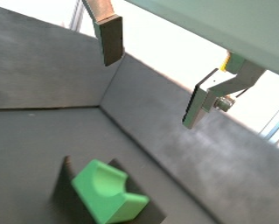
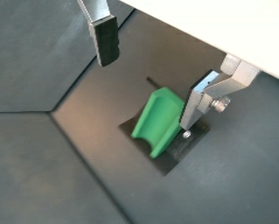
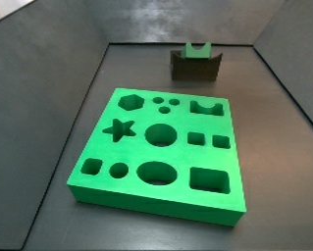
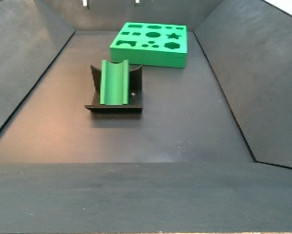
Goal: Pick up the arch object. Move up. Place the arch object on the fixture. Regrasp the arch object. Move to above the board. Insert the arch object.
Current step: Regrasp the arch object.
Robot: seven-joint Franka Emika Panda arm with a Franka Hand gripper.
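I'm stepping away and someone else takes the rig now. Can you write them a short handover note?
Gripper: jaws open, holding nothing, above the arch object in both wrist views; it does not show in either side view.
Arch object: resting on the fixture, away from the board.
Board: all holes visible are empty.
Done: arch object placed on the fixture.
Left: regrasp it, move above the board, insert it into the arch hole.

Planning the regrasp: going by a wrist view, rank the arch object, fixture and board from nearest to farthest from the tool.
1. arch object: well below the open tool, clear of both fingers.
2. fixture: under the arch object, carrying it.
3. board: outside both wrist views; a side view shows it apart from the fixture.
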